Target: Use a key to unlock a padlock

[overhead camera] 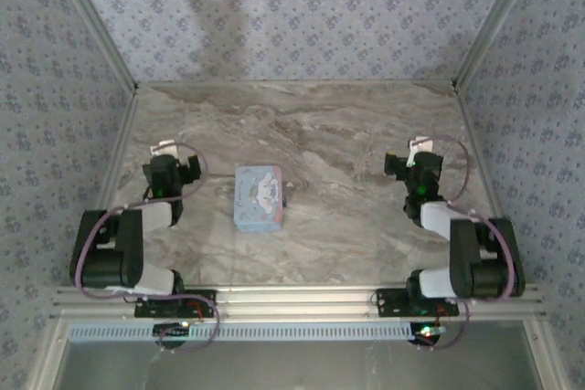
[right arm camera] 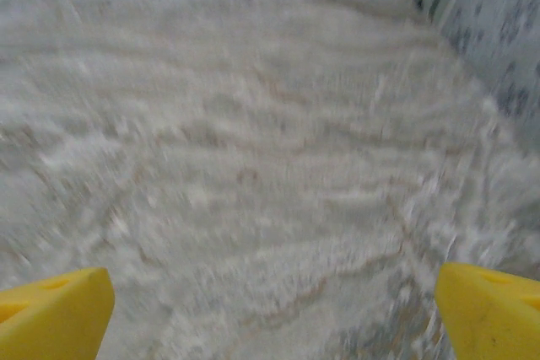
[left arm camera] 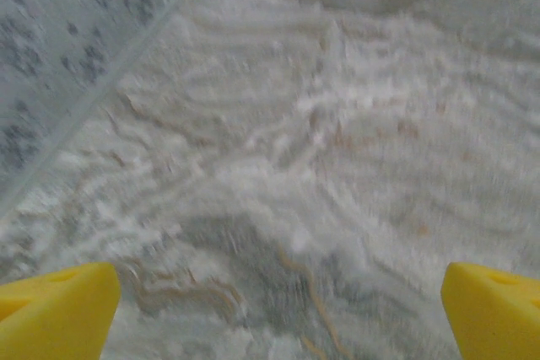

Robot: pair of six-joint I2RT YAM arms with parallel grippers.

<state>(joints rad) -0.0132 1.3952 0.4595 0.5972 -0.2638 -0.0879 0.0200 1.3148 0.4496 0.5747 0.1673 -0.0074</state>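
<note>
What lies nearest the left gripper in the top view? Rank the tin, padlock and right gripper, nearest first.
1. The tin, just right of the left gripper.
2. The padlock, the dark speck at the tin's right edge.
3. The right gripper, across the table, jaws open.

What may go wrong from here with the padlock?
The padlock, seemingly the dark speck at the right edge of the tin, is tiny; the open left gripper or right gripper may nudge the tin and push it away. Both wrist views are blurred, so aiming may be poor.
</note>
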